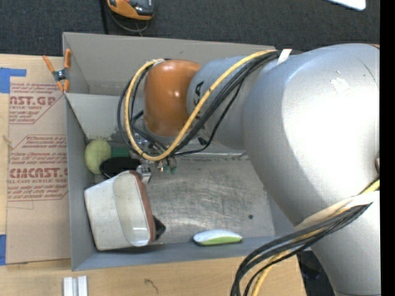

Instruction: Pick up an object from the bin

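Observation:
My gripper [150,160] is low over the bin's left part, mostly hidden under the arm's orange cover. Just to its left lies a flat black round thing [117,165], partly covered by a white tub. A pale green ball [97,156] rests against the left wall beside the black thing. Right below the gripper lies the white tub [118,212] with a brown rim, tipped on its side at the bin's front left. I see nothing held by the gripper.
A white and lime-green oblong thing [217,238] lies at the front wall, right of the tub. The thick arm with its yellow and black cables covers the bin's right and rear. Bare scratched floor shows in the middle.

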Motion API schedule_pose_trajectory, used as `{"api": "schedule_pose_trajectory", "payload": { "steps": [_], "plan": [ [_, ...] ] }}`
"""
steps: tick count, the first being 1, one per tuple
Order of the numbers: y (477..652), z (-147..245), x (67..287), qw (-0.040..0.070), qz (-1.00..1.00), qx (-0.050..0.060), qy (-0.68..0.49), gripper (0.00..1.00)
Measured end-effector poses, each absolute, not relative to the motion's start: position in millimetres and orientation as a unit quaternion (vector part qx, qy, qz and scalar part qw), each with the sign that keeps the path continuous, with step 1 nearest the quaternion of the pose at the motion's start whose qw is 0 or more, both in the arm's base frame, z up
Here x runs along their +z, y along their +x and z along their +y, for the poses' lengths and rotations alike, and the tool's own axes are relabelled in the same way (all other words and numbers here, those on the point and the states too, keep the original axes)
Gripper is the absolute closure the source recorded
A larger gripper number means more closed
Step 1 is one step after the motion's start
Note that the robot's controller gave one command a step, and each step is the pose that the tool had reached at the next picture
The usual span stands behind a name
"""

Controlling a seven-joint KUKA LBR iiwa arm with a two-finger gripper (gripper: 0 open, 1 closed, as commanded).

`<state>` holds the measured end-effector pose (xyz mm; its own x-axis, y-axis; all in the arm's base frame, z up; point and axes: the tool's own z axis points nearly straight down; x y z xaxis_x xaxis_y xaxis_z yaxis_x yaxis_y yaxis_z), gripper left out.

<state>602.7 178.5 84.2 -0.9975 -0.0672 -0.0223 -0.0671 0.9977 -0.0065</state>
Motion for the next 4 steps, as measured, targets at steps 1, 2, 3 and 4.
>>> {"api": "schedule_pose_trajectory", "payload": {
  "steps": [1,2,3,4],
  "plan": [
    [602.8,178.7,84.2,0.012,0.999,-0.003,-0.034,1.00],
    [575.9,205.1,126.5,0.011,0.999,-0.017,-0.027,1.00],
    [573.5,217.0,126.2,0.011,1.000,-0.005,-0.024,1.00],
    [547.9,234.0,164.1,-0.001,0.999,-0.001,-0.046,1.00]
  ]
}}
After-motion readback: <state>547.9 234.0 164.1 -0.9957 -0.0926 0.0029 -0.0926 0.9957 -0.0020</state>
